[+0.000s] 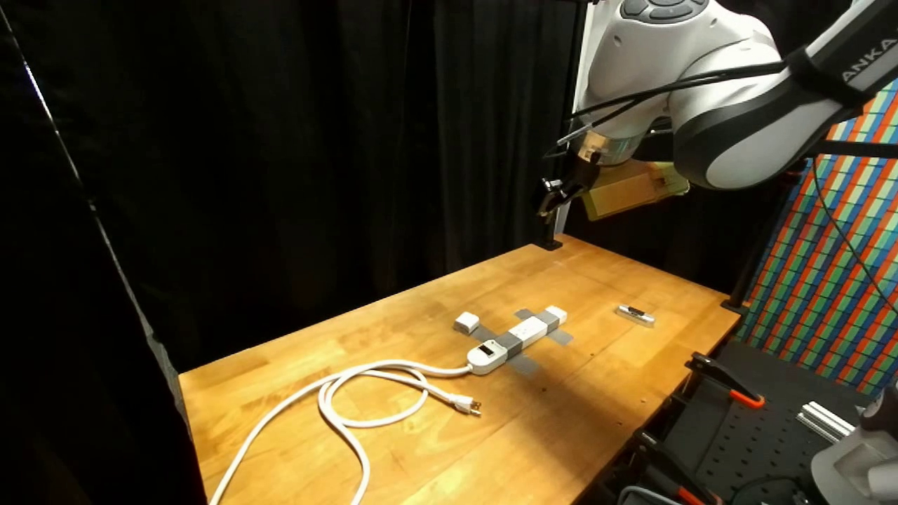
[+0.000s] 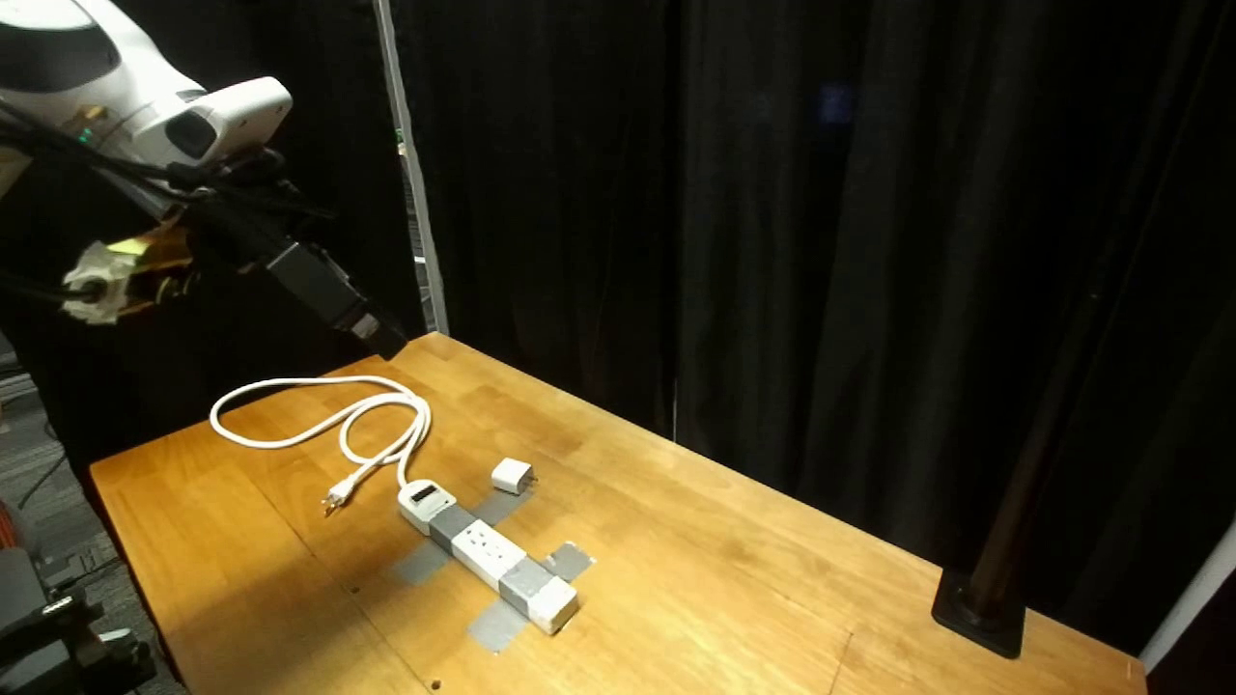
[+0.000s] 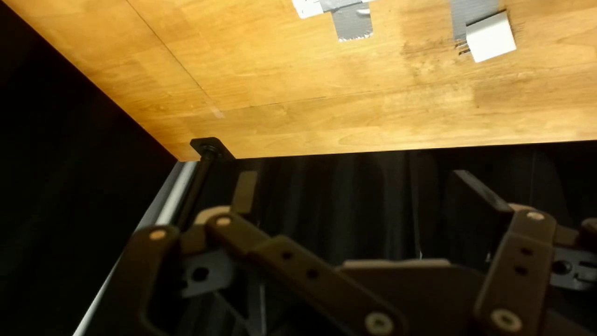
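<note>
Black curtains (image 2: 772, 212) | wooden table (image 1: 547, 414), power strip (image 1: 530, 332) taped down | end effector (image 3: 357, 184) spread wide

Mostly glossy white arm (image 1: 649, 66) with black and grey panels, and I can read "ANKA" lettering (image 1: 868, 60) well away from the black gripper (image 3: 364, 190). Above the gripper: shiny metal collar (image 1: 612, 149), black cables (image 1: 701, 79). Beside it, a yellowish bracket (image 1: 623, 193). Round pale screws (image 3: 378, 323) on the gripper, pretty neat.

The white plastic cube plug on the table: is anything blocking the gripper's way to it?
Nothing visible stands between the open, black two-fingered gripper and the white plastic cube plug. The long white power strip lies beside the plug, not in between.
</note>
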`<state>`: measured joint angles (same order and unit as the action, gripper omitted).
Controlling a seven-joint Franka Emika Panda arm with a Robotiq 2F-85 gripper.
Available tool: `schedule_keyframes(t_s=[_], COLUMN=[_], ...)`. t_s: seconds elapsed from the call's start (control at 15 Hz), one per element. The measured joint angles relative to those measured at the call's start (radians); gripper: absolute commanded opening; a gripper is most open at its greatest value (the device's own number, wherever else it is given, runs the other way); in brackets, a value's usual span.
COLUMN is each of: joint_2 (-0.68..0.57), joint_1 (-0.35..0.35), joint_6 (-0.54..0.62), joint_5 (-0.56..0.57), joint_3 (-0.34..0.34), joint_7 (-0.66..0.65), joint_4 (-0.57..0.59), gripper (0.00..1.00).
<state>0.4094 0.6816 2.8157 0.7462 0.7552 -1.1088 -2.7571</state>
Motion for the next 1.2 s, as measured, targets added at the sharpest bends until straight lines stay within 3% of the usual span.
schedule_keyframes(t_s=[0.47,0.6,0.73,0.93,1.07,1.2], joint_2=[0.007,0.019,0.022,0.008,-0.014,-0.028], joint_1=[0.006,0.025,0.054,0.126,0.22,0.362], joint_6=[-0.001,-0.074,-0.199,-0.441,-0.603,-0.726], joint_5=[0.0,0.0,0.0,0.013,0.033,0.031], joint_3=[0.001,0.052,0.177,0.425,0.595,0.762], joint_7=[-0.003,-0.092,-0.233,-0.445,-0.559,-0.636], joint_4=[-0.001,0.015,0.071,0.195,0.285,0.36], gripper=[1.0,1.0,1.0,1.0,1.0,1.0])
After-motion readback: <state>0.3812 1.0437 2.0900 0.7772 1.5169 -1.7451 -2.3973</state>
